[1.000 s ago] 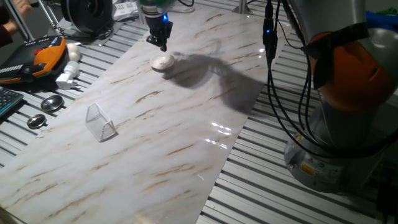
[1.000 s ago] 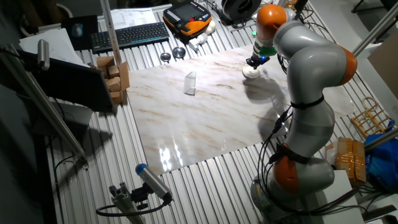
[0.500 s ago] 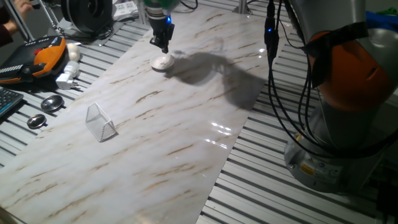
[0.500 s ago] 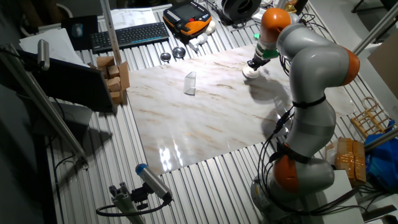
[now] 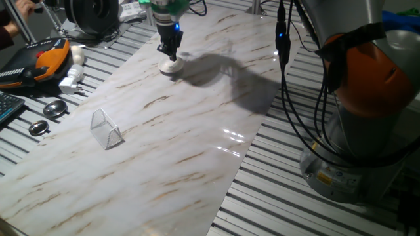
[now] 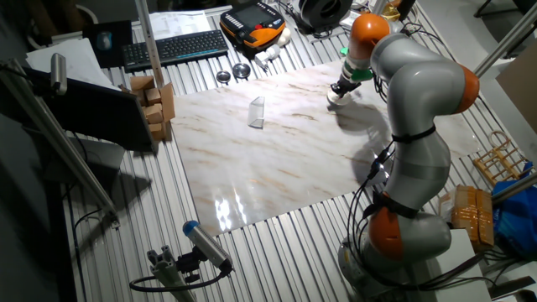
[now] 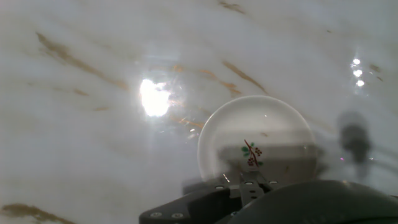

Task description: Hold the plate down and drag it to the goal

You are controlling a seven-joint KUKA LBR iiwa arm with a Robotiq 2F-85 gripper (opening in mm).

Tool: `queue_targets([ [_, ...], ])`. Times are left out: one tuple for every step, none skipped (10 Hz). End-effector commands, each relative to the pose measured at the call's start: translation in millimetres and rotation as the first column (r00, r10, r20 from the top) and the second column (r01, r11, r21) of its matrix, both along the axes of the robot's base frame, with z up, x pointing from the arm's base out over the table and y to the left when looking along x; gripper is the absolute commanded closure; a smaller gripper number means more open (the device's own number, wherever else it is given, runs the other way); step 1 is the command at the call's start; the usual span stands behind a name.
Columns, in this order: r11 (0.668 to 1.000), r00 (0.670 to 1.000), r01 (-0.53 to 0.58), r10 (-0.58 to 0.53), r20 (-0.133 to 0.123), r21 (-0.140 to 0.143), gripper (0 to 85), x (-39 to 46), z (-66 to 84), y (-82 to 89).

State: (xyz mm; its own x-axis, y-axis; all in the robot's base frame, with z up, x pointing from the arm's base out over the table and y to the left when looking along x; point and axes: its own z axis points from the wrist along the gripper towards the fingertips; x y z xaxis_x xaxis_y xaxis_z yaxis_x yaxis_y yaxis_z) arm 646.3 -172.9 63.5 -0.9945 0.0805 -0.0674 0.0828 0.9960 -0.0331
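plate (image 7: 257, 146) on marble, fingers (image 5: 170, 52) closed together, tips just above it

plate (image 7: 258, 146) near rim hidden behind hand (image 7: 249, 186), fingertips unclear

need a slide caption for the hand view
Hand camera looking down on the white plate with its red-and-green sprig, resting on the marble tabletop.

No text, label, brand or number can be read in any view. The only mark is a small painted sprig, green leaves and red berries on a dark stem, at the centre of the plate (image 7: 258, 143); it carries no lettering.
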Motion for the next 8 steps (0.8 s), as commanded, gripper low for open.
queue_targets([
  [1.0, 1.0, -0.002, 0.002, 0.002, 0.003, 85.0, 1.2, -3.5, -0.1],
  [1.0, 1.0, -0.009, 0.009, 0.005, 0.009, 85.0, 2.5, -6.7, -0.1],
  [1.0, 1.0, -0.018, 0.018, 0.008, 0.015, 85.0, 4.0, -9.2, 0.2],
  [0.999, 0.999, -0.032, 0.032, 0.016, 0.009, 85.0, 5.2, -10.7, 0.9],
  [0.999, 0.999, -0.038, 0.038, 0.019, 0.003, 85.0, 6.2, -11.7, 1.7],
  [0.999, 0.999, -0.044, 0.044, 0.019, 0.006, 85.0, 7.0, -12.6, 2.5],
  [0.999, 0.998, -0.052, 0.052, 0.019, 0.011, 85.0, 7.9, -14.5, 3.3],
  [0.998, 0.998, -0.055, 0.055, 0.022, 0.016, 85.0, 9.0, -16.7, 4.4],
])
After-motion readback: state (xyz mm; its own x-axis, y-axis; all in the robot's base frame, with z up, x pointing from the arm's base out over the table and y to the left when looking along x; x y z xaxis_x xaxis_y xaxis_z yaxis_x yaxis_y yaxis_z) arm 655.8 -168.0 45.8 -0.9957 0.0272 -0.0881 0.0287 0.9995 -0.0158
